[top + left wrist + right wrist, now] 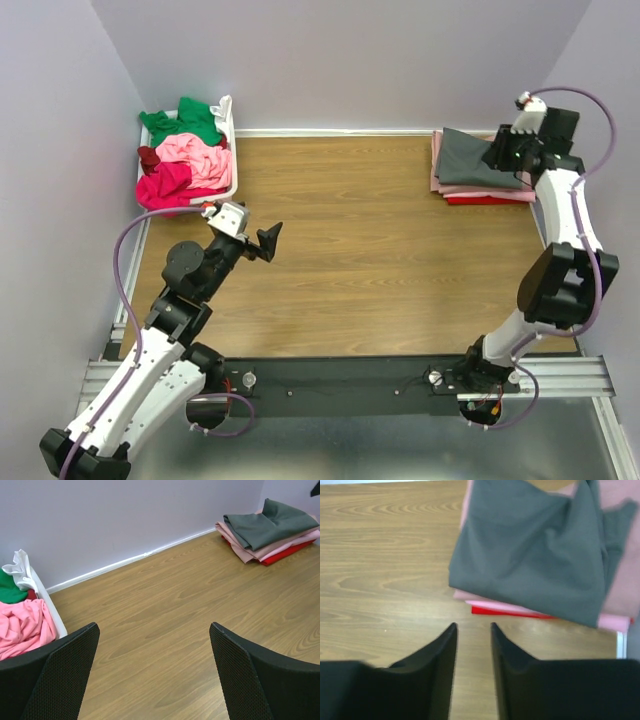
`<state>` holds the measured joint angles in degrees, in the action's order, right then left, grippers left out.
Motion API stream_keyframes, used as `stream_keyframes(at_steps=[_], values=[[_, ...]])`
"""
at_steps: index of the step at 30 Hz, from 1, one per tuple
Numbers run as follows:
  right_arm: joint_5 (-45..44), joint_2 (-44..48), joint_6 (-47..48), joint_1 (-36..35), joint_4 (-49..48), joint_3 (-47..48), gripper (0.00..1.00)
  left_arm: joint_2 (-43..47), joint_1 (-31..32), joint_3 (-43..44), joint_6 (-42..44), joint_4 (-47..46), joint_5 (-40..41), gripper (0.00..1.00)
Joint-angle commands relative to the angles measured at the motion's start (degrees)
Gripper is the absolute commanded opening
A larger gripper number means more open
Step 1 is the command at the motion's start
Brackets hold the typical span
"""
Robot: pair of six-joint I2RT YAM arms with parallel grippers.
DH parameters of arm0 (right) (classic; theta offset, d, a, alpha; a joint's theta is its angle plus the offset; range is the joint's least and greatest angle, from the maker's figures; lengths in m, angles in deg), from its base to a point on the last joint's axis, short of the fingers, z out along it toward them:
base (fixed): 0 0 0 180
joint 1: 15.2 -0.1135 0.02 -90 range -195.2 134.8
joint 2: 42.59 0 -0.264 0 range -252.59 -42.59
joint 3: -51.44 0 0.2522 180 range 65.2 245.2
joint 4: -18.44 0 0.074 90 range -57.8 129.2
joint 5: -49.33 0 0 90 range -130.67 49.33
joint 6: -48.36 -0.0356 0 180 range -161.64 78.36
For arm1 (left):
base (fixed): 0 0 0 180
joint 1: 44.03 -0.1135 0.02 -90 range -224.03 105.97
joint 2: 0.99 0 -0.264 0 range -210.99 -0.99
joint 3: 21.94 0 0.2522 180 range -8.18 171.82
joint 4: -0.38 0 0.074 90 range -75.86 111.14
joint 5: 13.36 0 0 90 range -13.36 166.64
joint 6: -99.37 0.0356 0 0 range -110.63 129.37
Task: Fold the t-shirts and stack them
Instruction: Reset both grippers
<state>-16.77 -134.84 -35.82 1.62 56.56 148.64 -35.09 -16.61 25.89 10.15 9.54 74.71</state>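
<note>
A folded stack of t-shirts lies at the table's far right, with a dark grey one [468, 158] [530, 555] on top of dusty pink layers [620, 590] and a red one [505, 612] at the bottom. My right gripper [508, 150] [472, 626] hovers over the stack's near edge. Its jaws stand a narrow gap apart with nothing between them. Unfolded shirts fill the white basket [233, 150]: green [185, 122], light pink [195, 152] [22, 627], magenta [175, 185] and maroon [148, 157]. My left gripper [264, 242] [152, 627] is wide open above bare wood, just right of the basket.
The wooden tabletop [380, 250] runs between the basket and the stack. Lilac walls close in the back and both sides. The basket's rim [50, 610] shows close to my left finger. A metal rail [340, 375] carries both arm bases at the near edge.
</note>
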Motion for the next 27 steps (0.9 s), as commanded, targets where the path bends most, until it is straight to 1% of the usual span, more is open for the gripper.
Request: stream_keyframes(at_steps=[1,3,4,5,6,7,8,9,16,22,27], values=[[-5.9,-8.0,6.6,-7.0,2.8,11.5,0.25,-2.4,-0.3,1.6,-0.3,-0.7,1.5,0.98],[-11.5,-13.0,8.2,-10.2,3.5,16.5,0.16,-4.0,-0.3,2.1,-0.4,-0.4,0.2,0.96],[-16.6,-15.7,8.2,-10.7,4.3,22.1,0.02,-5.5,-0.3,2.6,-0.5,-0.1,-0.3,0.96],[-18.9,-18.6,8.2,-11.1,4.6,24.8,0.01,-6.1,-0.3,2.8,-0.5,0.1,-1.1,0.96],[-20.9,-23.5,7.8,-11.2,4.7,27.1,0.0,-6.3,-0.3,2.8,-0.6,0.2,-2.3,0.96],[-23.6,-26.2,7.6,-11.2,4.8,31.6,0.01,-6.8,-0.3,2.9,-0.5,0.0,-2.7,0.96],[-26.1,-28.2,7.4,-11.2,4.8,33.3,0.0,-6.8,-0.3,2.8,-0.5,-0.1,-2.9,0.96],[-27.6,-32.2,7.0,-11.1,4.6,36.7,0.0,-7.1,-0.3,2.7,-0.5,-0.3,-3.1,0.96],[-36.0,-42.6,8.4,-11.7,0.7,41.5,0.0,-7.9,-0.3,2.1,-0.6,-1.0,-3.6,0.96],[-40.2,-46.7,10.0,-10.7,-1.1,44.4,0.0,-9.6,-0.3,2.3,-0.5,-0.9,-3.6,0.95],[-40.1,-48.6,9.4,-7.9,-1.2,45.5,0.0,-9.7,-0.3,2.3,-0.5,-0.8,-3.3,0.96]])
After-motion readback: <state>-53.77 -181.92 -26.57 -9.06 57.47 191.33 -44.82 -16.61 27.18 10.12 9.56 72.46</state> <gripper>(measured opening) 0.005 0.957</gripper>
